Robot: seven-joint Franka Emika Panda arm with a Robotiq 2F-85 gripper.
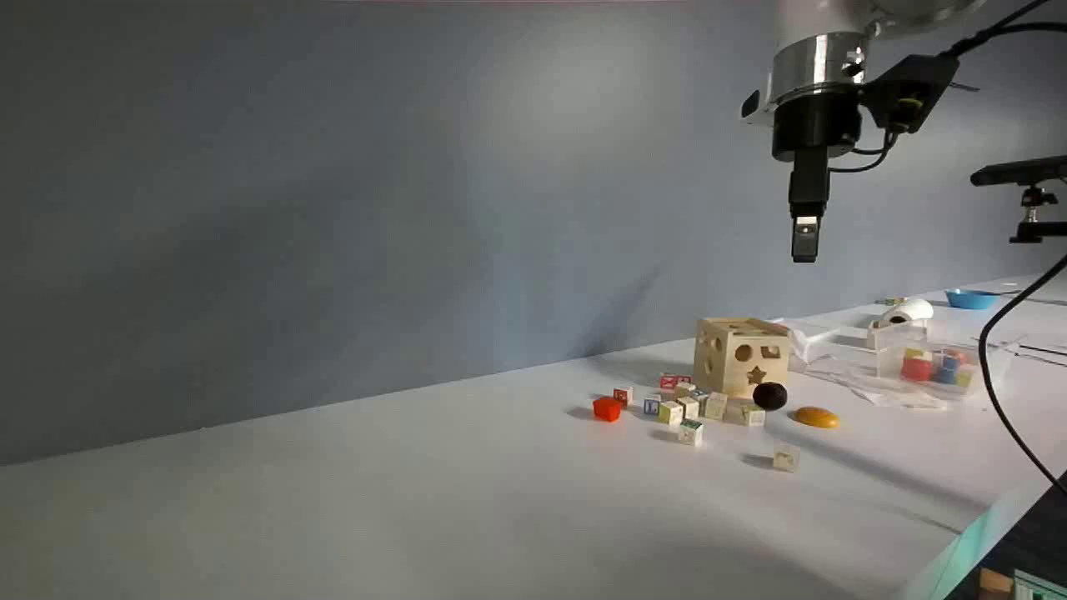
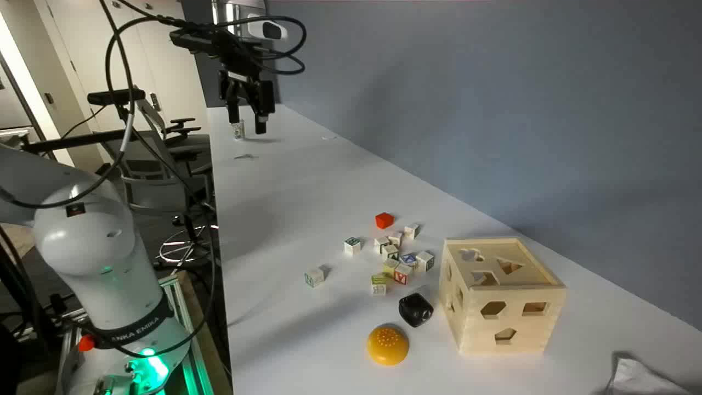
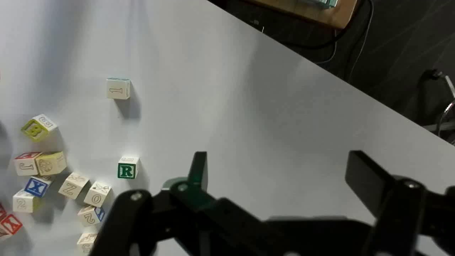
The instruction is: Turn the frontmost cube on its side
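A small pale letter cube (image 1: 785, 457) stands alone on the white table, apart from the other blocks and nearest the front. It also shows in an exterior view (image 2: 314, 277) and in the wrist view (image 3: 118, 88), where its top shows a 1 and a side is pale blue-green. My gripper (image 1: 805, 242) hangs high above the table, pointing down, in both exterior views (image 2: 248, 123). In the wrist view its two fingers (image 3: 279, 156) are wide apart with nothing between them. The lone cube lies to the upper left of the fingers there.
Several letter blocks (image 2: 390, 251) cluster beside a wooden shape-sorter box (image 2: 507, 323). A green R block (image 3: 127, 170) sits between cluster and fingers. A red piece (image 2: 384, 220), black piece (image 2: 415, 310) and yellow dome (image 2: 388, 345) lie nearby. A wall runs behind the table.
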